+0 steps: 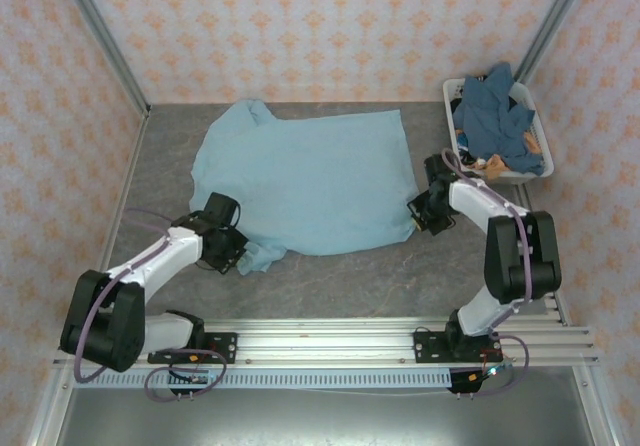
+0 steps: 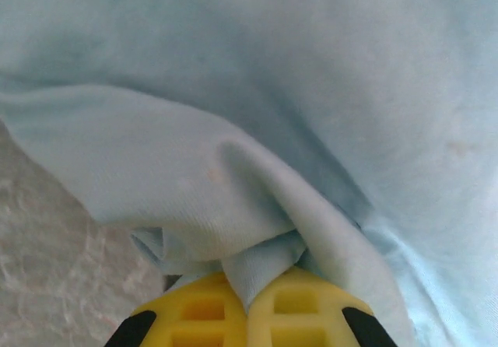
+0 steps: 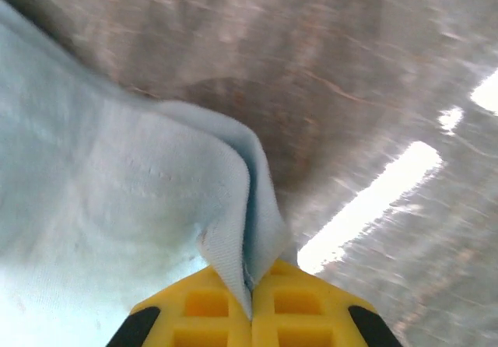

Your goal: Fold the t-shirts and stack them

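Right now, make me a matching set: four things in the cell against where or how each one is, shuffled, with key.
1 light blue t-shirt
2 white basket
3 left fingers
4 right fingers

A far right corner of the table, dark blue clothes inside
B shut on the t-shirt's near left edge
C spread flat mid-table
D shut on the t-shirt's near right corner

Pairs: 1-C, 2-A, 3-B, 4-D

Overhead from behind, wrist cameras close — shared t-shirt (image 1: 310, 181)
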Robot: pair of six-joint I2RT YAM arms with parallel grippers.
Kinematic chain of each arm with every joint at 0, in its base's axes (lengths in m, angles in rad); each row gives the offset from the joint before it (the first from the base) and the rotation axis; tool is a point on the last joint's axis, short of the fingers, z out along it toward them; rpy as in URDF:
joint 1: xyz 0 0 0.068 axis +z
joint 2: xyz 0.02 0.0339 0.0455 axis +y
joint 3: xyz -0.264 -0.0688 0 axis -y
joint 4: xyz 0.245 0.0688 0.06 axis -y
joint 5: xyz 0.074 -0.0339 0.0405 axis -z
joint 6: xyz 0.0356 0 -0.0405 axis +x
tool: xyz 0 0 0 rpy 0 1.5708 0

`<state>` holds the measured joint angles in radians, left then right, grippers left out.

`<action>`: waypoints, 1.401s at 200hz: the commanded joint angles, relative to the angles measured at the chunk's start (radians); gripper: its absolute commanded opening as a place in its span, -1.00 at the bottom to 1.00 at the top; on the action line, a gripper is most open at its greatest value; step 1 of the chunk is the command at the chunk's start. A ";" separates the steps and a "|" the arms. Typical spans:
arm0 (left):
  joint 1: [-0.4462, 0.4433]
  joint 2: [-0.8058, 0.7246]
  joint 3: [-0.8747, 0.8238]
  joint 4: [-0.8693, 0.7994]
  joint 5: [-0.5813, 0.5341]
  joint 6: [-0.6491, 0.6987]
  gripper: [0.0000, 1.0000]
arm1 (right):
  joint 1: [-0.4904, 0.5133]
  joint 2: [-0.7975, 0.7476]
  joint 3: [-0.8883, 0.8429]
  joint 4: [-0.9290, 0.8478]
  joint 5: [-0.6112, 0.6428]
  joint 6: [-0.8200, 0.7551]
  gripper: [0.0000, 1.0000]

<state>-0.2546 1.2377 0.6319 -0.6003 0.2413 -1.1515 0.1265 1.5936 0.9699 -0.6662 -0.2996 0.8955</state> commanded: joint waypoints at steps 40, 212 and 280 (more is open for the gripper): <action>-0.055 -0.343 -0.038 -0.329 -0.140 -0.301 -1.00 | 0.013 -0.135 -0.089 -0.154 0.118 0.037 -1.00; -0.057 -0.646 -0.118 -0.619 -0.119 -0.412 -1.00 | 0.012 -0.405 -0.275 -0.215 0.035 -0.011 -0.20; -0.057 -0.646 -0.109 -0.604 -0.120 -0.405 -1.00 | 0.013 -0.329 -0.355 -0.100 0.022 0.028 -0.25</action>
<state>-0.3061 0.6018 0.5266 -1.1320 0.1493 -1.5372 0.1368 1.2190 0.6277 -0.8459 -0.2783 0.9062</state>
